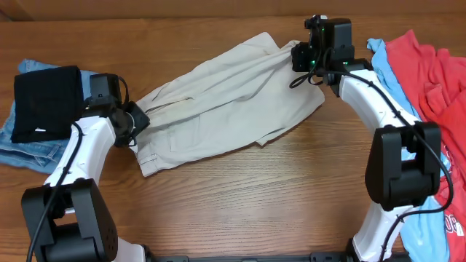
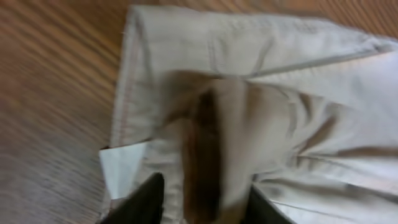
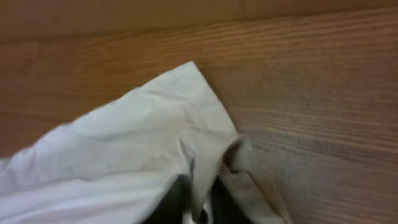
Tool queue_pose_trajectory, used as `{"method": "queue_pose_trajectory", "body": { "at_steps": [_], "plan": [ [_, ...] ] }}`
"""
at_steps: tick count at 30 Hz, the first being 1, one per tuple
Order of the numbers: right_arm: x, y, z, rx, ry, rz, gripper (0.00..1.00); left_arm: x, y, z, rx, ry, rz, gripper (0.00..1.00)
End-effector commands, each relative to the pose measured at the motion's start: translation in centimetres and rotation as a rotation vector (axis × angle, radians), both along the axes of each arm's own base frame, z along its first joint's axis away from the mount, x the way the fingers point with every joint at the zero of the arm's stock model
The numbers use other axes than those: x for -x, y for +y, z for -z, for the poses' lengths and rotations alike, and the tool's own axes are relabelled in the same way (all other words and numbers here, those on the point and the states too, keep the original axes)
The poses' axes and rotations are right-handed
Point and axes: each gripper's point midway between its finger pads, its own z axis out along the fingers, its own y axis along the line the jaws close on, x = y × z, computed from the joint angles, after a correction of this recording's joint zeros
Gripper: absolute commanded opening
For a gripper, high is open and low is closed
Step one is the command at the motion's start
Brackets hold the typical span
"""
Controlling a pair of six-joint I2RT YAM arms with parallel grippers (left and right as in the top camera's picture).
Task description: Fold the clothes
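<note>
Two grippers at beige khaki cotton shorts (image 1: 218, 102) | left gripper (image 2: 205, 190): cloth bunched between fingers, hold unclear | right gripper (image 3: 196, 205): corner fold between fingers, hold unclear

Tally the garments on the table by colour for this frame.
Beige shorts: 1
Black garment: 1
Denim-blue garment: 1
Light-blue top: 1
Red top: 1
Total: 5
</note>
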Motion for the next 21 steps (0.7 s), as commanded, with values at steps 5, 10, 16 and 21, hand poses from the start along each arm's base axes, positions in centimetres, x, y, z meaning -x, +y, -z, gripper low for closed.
{"method": "queue_pose_trajectory", "body": {
  "at_steps": [5,10,16,21],
  "plan": [
    [-1.5,-1.5,0.2,0.016,-0.020,0.048,0.66,-1.8,1.9,-1.5,0.060,-0.076,-0.209,0.94],
    [0.4,-5.6,2.6,0.056,0.123,0.135,0.69,-3.0,-0.4,-3.6,0.125,-0.113,-0.012,0.95],
    [3.9,-9.0,5.6,0.069,0.320,0.191,0.77,-1.1,-5.0,-3.4,0.213,-0.042,0.200,0.84],
    [5.9,-9.6,6.6,0.075,0.412,0.200,0.81,0.0,-7.3,-2.8,0.144,0.008,0.337,0.85]
  ]
}}
